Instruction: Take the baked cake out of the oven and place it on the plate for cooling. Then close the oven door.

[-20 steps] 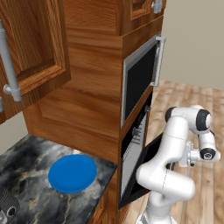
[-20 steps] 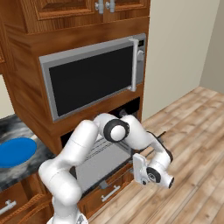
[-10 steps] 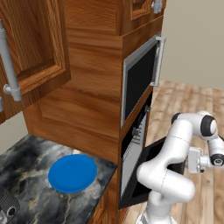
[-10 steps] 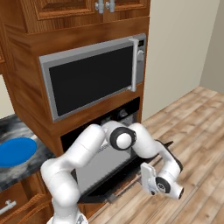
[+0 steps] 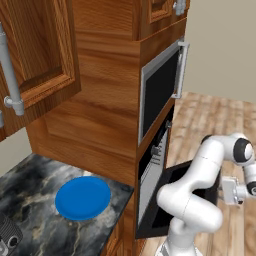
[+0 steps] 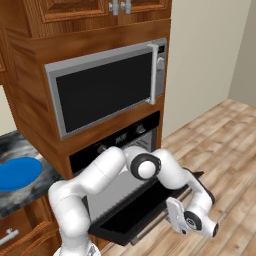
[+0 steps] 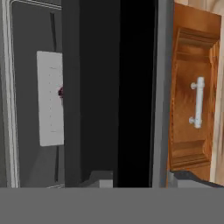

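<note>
Open gripper is at the black glass oven door's [image 6: 145, 205] edge; round blue plate [image 5: 83, 197] on marble.

The table [image 5: 30, 200], a dark marbled slab with pale veins, sits at the left of the wooden cabinet tower. The plate [image 5: 83, 197] lies flat on it, bare on top, toward its 3 o'clock edge and just beside the cabinet wall. In the right base view the plate [image 6: 16, 173] shows at 9 o'clock. Wooden plank floor [image 6: 225, 145] spreads to the right.
</note>
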